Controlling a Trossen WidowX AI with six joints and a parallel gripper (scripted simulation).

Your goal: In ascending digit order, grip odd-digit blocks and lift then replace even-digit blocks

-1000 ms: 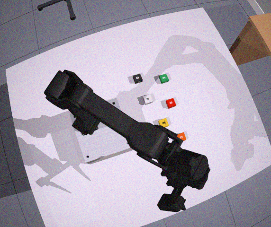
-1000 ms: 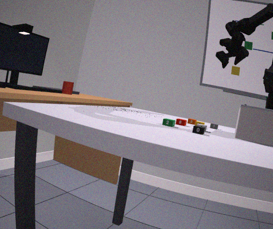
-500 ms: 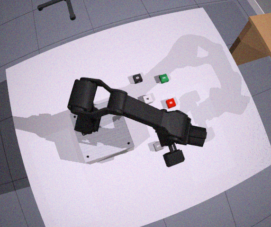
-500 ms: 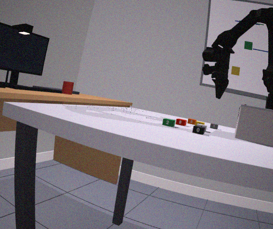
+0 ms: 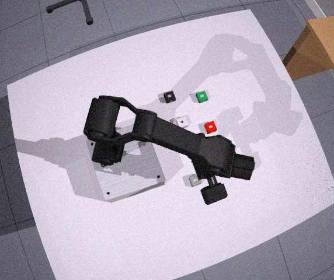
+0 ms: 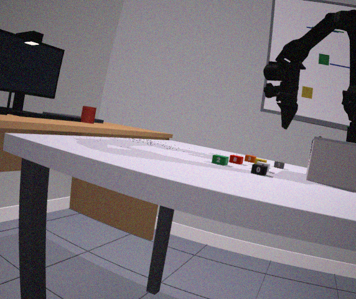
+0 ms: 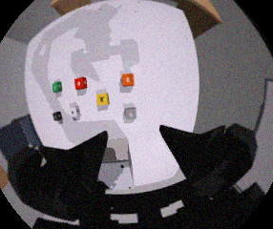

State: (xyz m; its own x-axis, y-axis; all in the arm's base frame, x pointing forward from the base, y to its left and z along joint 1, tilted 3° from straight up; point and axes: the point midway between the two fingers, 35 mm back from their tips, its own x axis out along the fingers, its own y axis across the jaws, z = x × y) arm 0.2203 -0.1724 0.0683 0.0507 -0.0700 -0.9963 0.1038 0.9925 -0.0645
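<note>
On the white rectangular table [image 6: 114, 167] stand seven small cubic blocks, each with a printed digit. Black block marked 0 [image 5: 169, 96] sits nearest the far edge in the top view, with the green block marked 2 [image 5: 202, 96] just beside it. White block marked 4 [image 5: 181, 121] lies partly under the arm's forearm, near the red block marked 8 [image 5: 210, 127]. Grey block marked 1 [image 5: 194, 179] rests beside the wrist housing, close to the grey square base plate [image 5: 131, 177]. Orange block [image 7: 128, 79] and yellow block [image 7: 102, 98] show in the wrist view; their digits are too blurred there to read. The black jointed arm [image 5: 173, 137] reaches out over the blocks, and its black parallel-jaw gripper [image 6: 287, 121] hangs well above the table, pointing down, fingers spread wide apart with nothing between them.
</note>
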